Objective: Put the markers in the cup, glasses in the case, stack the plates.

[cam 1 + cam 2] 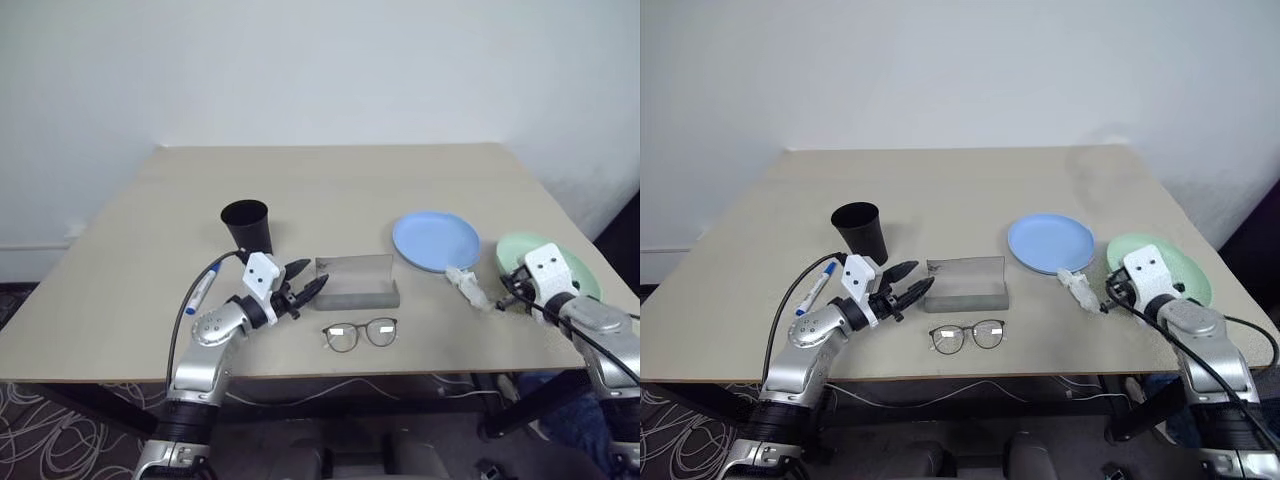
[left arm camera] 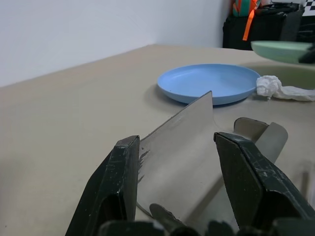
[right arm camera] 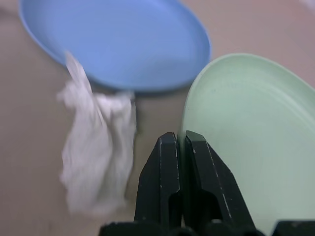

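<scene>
Meanwhile the right gripper [image 3: 179, 147] pinched the mint plate's [image 3: 256, 137] near-left rim beside the blue plate [image 1: 436, 240]; the left gripper [image 1: 305, 285] gaped at the case [image 1: 355, 280], the glasses [image 1: 360, 334] nearer.

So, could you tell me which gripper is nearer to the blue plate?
Right. The right gripper grips the mint green plate's rim just beside the blue plate; the left gripper is across the table at the grey case.
</scene>
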{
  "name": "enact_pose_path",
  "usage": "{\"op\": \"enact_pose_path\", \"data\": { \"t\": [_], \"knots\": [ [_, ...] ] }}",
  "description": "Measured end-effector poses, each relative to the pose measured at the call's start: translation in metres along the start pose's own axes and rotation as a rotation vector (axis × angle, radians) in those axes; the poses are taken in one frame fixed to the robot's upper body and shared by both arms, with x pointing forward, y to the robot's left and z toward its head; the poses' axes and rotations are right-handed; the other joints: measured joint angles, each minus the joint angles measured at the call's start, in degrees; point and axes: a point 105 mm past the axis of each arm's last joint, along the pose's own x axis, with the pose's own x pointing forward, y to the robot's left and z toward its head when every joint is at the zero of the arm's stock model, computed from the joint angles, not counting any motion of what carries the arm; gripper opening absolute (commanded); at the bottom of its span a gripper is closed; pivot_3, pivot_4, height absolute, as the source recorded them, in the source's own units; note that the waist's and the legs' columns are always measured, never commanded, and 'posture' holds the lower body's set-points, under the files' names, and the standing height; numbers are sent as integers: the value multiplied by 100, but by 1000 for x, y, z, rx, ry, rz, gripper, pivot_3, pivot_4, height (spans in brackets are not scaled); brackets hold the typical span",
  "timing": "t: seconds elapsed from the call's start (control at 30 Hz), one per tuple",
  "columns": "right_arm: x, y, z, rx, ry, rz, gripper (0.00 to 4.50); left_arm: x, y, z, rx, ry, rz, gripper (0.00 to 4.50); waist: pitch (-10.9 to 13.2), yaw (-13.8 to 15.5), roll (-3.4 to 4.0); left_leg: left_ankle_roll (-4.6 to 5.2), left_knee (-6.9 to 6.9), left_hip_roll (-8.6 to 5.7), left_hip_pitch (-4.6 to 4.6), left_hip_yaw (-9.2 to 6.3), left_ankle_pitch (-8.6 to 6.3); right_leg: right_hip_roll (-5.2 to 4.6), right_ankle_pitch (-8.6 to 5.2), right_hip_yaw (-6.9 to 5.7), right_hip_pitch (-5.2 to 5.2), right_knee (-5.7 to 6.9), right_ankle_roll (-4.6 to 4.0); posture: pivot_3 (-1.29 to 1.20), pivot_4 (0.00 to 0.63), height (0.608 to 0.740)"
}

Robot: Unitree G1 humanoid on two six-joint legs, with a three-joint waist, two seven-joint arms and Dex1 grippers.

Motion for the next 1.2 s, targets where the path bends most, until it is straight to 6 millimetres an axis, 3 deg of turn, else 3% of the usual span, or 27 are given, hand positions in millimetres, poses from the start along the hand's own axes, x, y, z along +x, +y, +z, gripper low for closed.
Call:
{"op": "enact_pose_path", "data": {
  "t": [0.2, 0.43, 0.67, 1.0, 1.1, 1.2],
  "knots": [
    [23, 15, 58, -179, -173, 174, 57, 5, 3, 2, 3, -1, -11, 2513, -1, 2, -1, 4, -8, -5, 0, -10, -2, 3, 9, 1, 0, -1, 10, 0, 0, 740],
    [63, 55, 86, -286, -243, 410, 57, 11, 2, 4, 12, -8, -22, 2513, -2, -1, -3, 5, -14, -13, 0, -19, -6, 1, 70, 1, -1, -7, -1, 0, 0, 740],
    [87, 72, 73, -321, -190, 496, 57, 11, 2, 4, 19, -11, -10, 2513, -3, -2, 0, 2, -20, -17, 1, -27, -7, 0, 76, 1, -3, -7, -7, 0, 0, 740],
    [94, 68, 53, -413, -110, 493, 57, 5, 2, 2, 20, -6, 14, 2513, -5, -19, 7, -4, -25, -14, 7, -26, -6, 3, 83, 0, -7, -4, -17, 0, 0, 740],
    [95, 69, 52, -411, -101, 503, 732, 6, 2, 2, 20, -7, 15, 2513, -5, -21, 8, -5, -25, -14, 7, -25, -4, 3, 85, 1, -7, -4, -19, 0, 0, 740],
    [95, 70, 54, -415, -106, 503, 1707, 6, 2, 3, 22, -8, 14, 2513, -6, -23, 9, -6, -25, -13, 9, -25, -4, 3, 86, 1, -7, -3, -21, 0, 0, 740]
  ]
}}
